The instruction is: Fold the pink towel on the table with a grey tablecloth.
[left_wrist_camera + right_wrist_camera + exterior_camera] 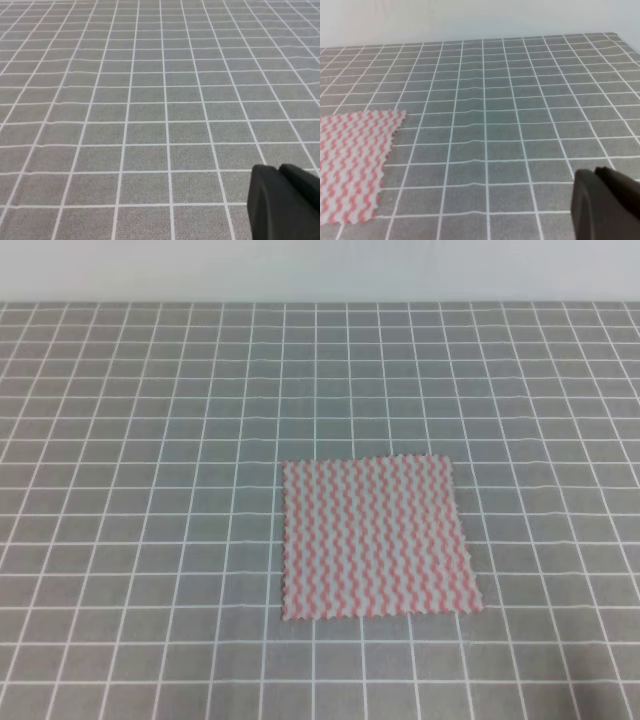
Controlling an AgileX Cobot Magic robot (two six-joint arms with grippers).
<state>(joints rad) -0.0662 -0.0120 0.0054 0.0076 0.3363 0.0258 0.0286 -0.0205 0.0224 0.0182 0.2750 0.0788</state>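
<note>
Exterior high view: neither of my arms appears, and the counter (pixel 150 540) runs past the left, right and lower edges. Left wrist view: only a dark corner of my left gripper (pixel 285 202) enters at the lower right, cut off by the frame, so how its jaws stand cannot be told. Right wrist view: my right gripper (pixel 607 202) is likewise a cropped dark corner, jaws unreadable; the pink towel (pixel 350 165) is cut off by the left edge.
</note>
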